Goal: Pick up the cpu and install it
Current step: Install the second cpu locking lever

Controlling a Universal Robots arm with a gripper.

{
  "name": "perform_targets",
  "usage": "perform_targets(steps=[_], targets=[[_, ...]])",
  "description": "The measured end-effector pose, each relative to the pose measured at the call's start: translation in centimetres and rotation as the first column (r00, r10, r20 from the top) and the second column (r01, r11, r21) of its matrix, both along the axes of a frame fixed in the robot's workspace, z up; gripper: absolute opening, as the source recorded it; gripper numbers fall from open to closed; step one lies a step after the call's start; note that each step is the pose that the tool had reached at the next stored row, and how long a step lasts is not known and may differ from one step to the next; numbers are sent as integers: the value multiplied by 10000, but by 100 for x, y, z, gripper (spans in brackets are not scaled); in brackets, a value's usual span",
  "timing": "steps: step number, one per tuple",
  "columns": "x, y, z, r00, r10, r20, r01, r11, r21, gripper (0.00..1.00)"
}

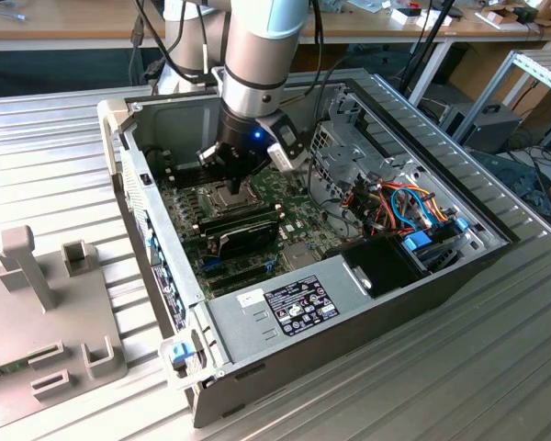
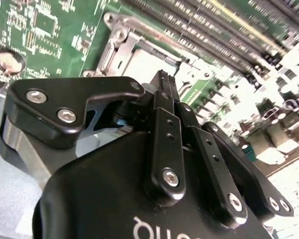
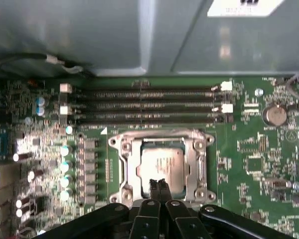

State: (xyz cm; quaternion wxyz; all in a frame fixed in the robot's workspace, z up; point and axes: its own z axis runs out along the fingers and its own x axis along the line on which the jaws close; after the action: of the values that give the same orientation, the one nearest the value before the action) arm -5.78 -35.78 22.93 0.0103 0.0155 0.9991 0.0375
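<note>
Because the task is to seat the cpu in its place, the gripper hangs low inside the open computer case, directly above the socket on the green motherboard. In the first wrist view the cpu, a small silvery square, lies flat inside the metal frame of the socket, so it seems to be already in its seat. The two black fingertips are pressed together with no gap between them, and they hold nothing; they stand over the near edge of the chip, very close to it, but I cannot tell if they touch it. In the second wrist view the closed fingers point at the same bright square in the frame. The memory slots run just beyond the socket, toward the far wall of the case. In the exterior view the arm comes down steeply, I think to keep it clear of the drive cage on that view's right. A grey fixture stands well apart on the table, on that view's left.
</note>
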Motion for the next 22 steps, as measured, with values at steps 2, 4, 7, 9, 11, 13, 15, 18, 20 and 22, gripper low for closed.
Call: perform_targets(steps=[2,4,7,9,11,13,15,18,20,22], targets=[[27,11,-4,10000,-1,0,1,10000,0,11],[55,22,-6,10000,-1,0,1,10000,0,11],[85,39,-9,10000,-2,1,2,10000,0,11],[85,40,-8,10000,-1,0,1,10000,0,11],[85,41,-9,10000,-1,1,1,10000,0,11],[85,42,-9,10000,-1,0,1,10000,0,11],[85,43,-8,10000,-1,2,1,10000,0,11],[85,44,26,10000,-2,1,2,10000,-18,11],[85,45,33,10000,-1,2,1,10000,-22,11],[85,44,34,10000,-2,2,2,10000,-23,11]])
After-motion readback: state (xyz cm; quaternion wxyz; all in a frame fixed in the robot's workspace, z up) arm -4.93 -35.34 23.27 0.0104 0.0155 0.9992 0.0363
